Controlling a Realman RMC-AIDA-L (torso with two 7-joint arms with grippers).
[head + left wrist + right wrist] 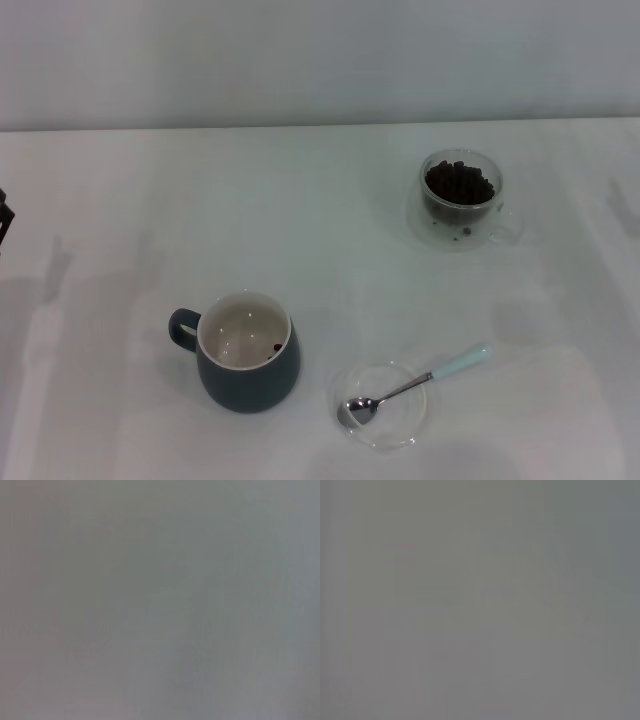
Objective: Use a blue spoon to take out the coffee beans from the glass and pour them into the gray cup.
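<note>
A: Taking the gray cup [248,352] as the landmark, what lies where?

B: It stands on the white tabletop [120,220], near the front edge, loop handle turned to the robot's left, cream inside showing. One dark speck, perhaps a single bean, lies at the bottom.

A: And the blue spoon [415,383]?

B: Just to the cup's right, lying across a flat clear round dish [381,405]. The metal bowl rests in the dish; the pale blue handle sticks out over the rim, pointing away from the cup and slightly backward.

A: The glass [461,196]?

B: Well apart from the cup, far back and to the right, upright on a clear saucer [432,232]. The coffee beans [459,184] fill it almost to the rim. A stray bean or two seems to lie on the saucer.

A: Any label, brand, writing?

B: None that I can read on cup, spoon or glass.

A: The pincers?

B: Only a dark scrap at the far left edge of the head view, well left of the cup, may belong to the left arm; whether the left pincer is spread or closed I cannot tell. The right pincer does not show. Both wrist views give only blank gray.
</note>
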